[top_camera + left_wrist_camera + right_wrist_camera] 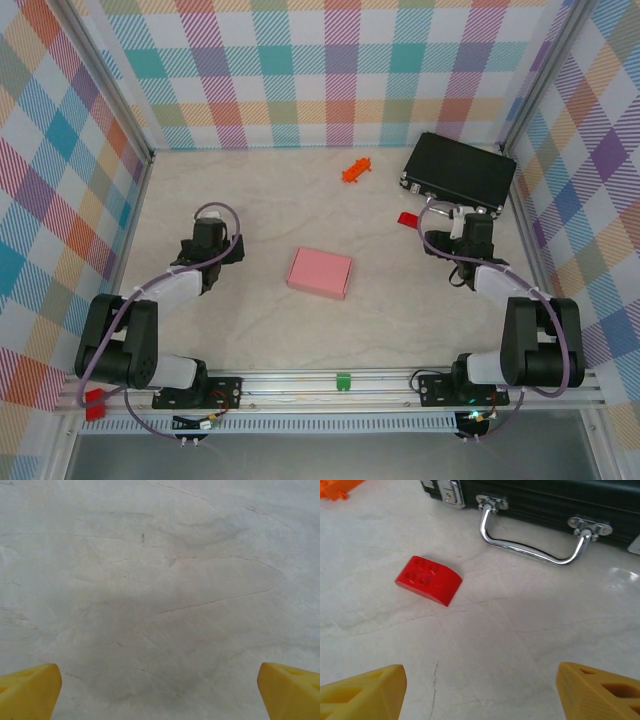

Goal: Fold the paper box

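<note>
Seen from the wrist cameras, the left gripper (160, 696) hangs over bare marbled table (165, 580) and the right gripper (480, 692) hangs over the table too, each with its yellow fingers spread wide and nothing between them. Between the two arms, well apart from both, the pink paper box (320, 273) lies closed and flat on the table. Beyond the right gripper sits a red block (429, 580), then the black case (460, 170) with its chrome handle (532, 550), and left of it a small orange piece (356, 170), perhaps a toy.
</note>
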Robot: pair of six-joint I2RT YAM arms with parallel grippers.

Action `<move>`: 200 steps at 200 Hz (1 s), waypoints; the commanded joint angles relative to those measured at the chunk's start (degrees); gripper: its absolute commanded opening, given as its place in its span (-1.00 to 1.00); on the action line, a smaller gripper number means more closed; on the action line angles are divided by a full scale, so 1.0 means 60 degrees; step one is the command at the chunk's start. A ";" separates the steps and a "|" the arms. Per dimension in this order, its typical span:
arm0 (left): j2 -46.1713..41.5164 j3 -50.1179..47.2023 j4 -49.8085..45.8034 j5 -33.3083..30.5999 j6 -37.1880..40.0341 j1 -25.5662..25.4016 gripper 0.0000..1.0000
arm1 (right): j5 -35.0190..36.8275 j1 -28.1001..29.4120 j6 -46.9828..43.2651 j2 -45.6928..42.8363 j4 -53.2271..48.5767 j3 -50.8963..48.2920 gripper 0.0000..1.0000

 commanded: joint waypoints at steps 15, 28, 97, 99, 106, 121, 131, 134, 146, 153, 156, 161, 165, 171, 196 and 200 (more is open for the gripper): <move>0.0265 -0.0590 0.2454 0.2002 0.0347 0.0525 1.00 | -0.1083 -0.0297 -0.0043 0.0422 0.2721 -0.0607 0.59; 0.0206 -0.0767 0.2900 0.2171 0.0356 0.0563 1.00 | -0.1375 -0.0365 0.0016 0.0562 0.2800 -0.0511 0.60; 0.0529 -0.1559 0.5229 0.2452 0.0137 0.1034 0.99 | -0.2037 -0.0442 0.0159 0.1189 0.4567 -0.0954 0.61; 0.0575 -0.1622 0.5385 0.2443 0.0122 0.1047 0.99 | -0.2028 -0.0447 0.0160 0.1196 0.4625 -0.0983 0.61; 0.0781 -0.1806 0.5858 0.2483 0.0091 0.1051 1.00 | -0.2051 -0.0440 0.0139 0.1188 0.4747 -0.1055 0.61; 0.1132 -0.2106 0.6795 0.2730 0.0179 0.1051 1.00 | -0.2044 -0.0443 0.0131 0.1184 0.5020 -0.1205 0.62; 0.1330 -0.2254 0.7237 0.2642 0.0146 0.1050 1.00 | -0.2051 -0.0450 0.0136 0.1184 0.5086 -0.1242 0.63; 0.1382 -0.2298 0.7379 0.2625 0.0150 0.1051 1.00 | -0.2054 -0.0448 0.0131 0.1184 0.5093 -0.1241 0.63; 0.1651 -0.2474 0.7895 0.2566 0.0118 0.1051 1.00 | -0.2027 -0.0427 0.0116 0.1213 0.5157 -0.1268 0.64; 0.1670 -0.2516 0.8084 0.2487 0.0090 0.1051 1.00 | -0.1958 -0.0406 0.0104 0.1238 0.5288 -0.1319 0.64; 0.1613 -0.2525 0.7982 0.2419 0.0081 0.1047 1.00 | -0.1878 -0.0371 0.0089 0.1246 0.5352 -0.1359 0.64; 0.1582 -0.2480 0.7786 0.2249 0.0038 0.1051 1.00 | -0.1774 -0.0306 0.0042 0.1300 0.5508 -0.1441 0.65; 0.1606 -0.2428 0.7750 0.2066 -0.0030 0.1044 1.00 | -0.1738 -0.0275 0.0001 0.1399 0.5671 -0.1517 0.66; 0.1643 -0.2366 0.7712 0.1937 -0.0100 0.1044 1.00 | -0.1684 -0.0244 -0.0012 0.1622 0.6286 -0.1730 0.68; 0.1590 -0.2109 0.7114 0.1501 -0.0040 0.0871 1.00 | -0.1084 -0.0205 0.0203 0.1704 0.6185 -0.1602 0.94; 0.1588 -0.2107 0.7111 0.1460 -0.0033 0.0855 1.00 | -0.1033 -0.0187 0.0210 0.1717 0.6089 -0.1556 0.98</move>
